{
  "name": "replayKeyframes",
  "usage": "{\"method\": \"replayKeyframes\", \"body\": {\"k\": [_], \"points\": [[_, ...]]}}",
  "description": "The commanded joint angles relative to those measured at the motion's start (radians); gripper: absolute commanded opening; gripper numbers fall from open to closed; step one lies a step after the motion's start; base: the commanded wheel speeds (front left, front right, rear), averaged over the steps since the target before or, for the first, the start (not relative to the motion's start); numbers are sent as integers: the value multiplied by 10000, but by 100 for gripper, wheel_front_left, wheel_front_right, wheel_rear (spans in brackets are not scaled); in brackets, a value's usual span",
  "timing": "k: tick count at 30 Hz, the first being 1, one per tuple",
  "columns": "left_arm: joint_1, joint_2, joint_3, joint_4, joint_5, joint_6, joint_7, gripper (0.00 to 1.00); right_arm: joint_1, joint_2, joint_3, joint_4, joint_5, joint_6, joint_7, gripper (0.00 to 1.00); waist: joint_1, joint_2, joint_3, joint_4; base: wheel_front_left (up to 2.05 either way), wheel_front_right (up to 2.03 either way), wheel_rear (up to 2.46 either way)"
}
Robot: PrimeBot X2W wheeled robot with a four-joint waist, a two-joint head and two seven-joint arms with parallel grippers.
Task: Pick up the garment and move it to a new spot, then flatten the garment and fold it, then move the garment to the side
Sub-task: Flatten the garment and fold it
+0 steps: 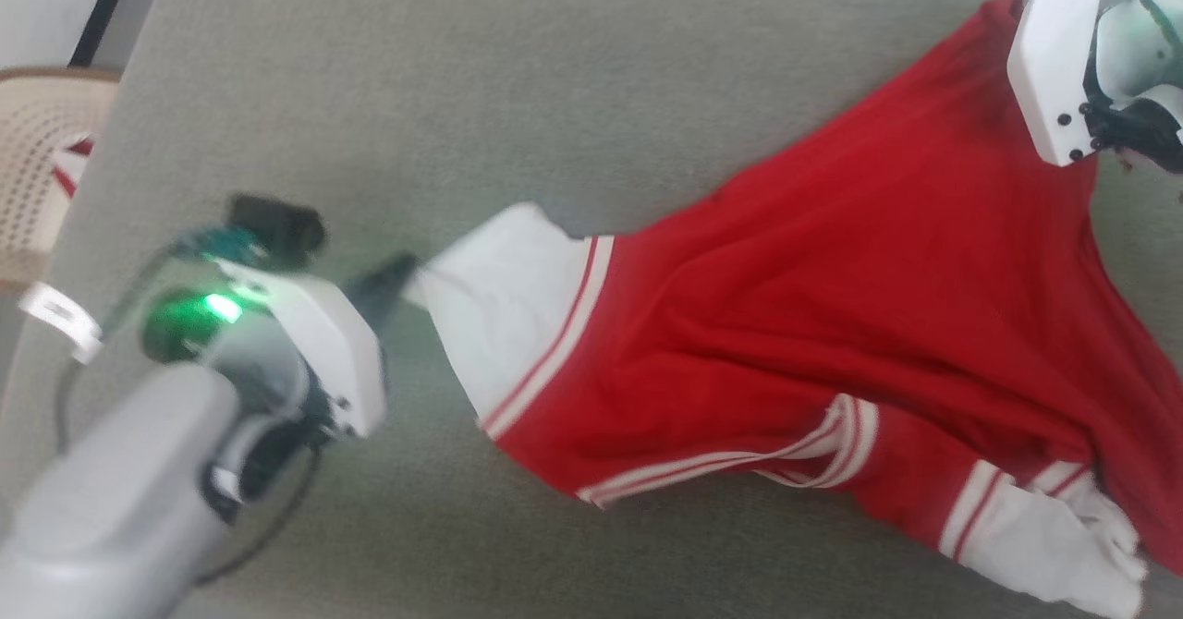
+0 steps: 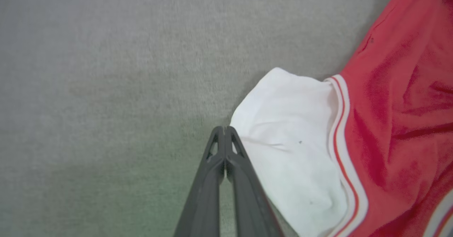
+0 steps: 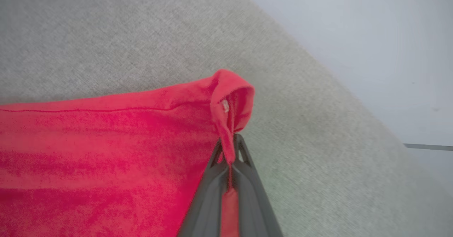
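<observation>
- At the bottom middle of the right wrist view, the right end effector (image 3: 228,159) is clamped on a folded red corner of the garment (image 3: 106,159), with cloth pinched between its dark fingers (image 3: 247,187).
- Over on the robot's left, the left end effector (image 2: 224,132) has its fingers pressed together, the tips right at the edge of a white sleeve (image 2: 290,152). A bit of cloth is caught there.
- Between the two end effectors the garment lies wrinkled on the grey cloth-covered table (image 1: 462,92), its red body filling the middle and right of the head view.
- White and dark-red striped trim (image 1: 554,342) borders the near sleeve, and a second white sleeve (image 1: 1044,545) lies at the lower right.
- Off the table's left edge, well apart from the garment, stands a beige perforated basket (image 1: 32,139) with a red-and-white cloth scrap (image 1: 69,162).
</observation>
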Motion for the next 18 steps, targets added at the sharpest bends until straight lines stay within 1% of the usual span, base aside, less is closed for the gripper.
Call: {"method": "replayKeyframes", "body": {"k": [1, 4, 8, 14, 18], "points": [[-275, 252, 174, -164, -65, 137, 202, 0, -114, -85, 49, -115, 77, -21, -221, 0, 0, 0, -321, -337, 0, 0, 0], [-708, 695, 456, -486, -88, 409, 647, 0, -236, -191, 40, -332, 181, -21, -576, 0, 0, 0, -620, -646, 0, 0, 0], [-1405, 1239, 719, -797, -1, 590, 1248, 0, -343, -354, -20, -624, 305, -21, -1017, 0, 0, 0, -1025, -1009, 0, 0, 0], [-2627, 1772, 906, -919, 170, 520, 2086, 0, -405, -511, -278, -1129, 240, -21, -1561, 0, 0, 0, -1622, -1501, 0, 0, 0], [-3496, 1913, 943, -808, 385, 395, 2514, 0, -517, -570, -521, -1474, 127, -21, -1768, 0, 0, 0, -1929, -1744, 0, 0, 0]]}}
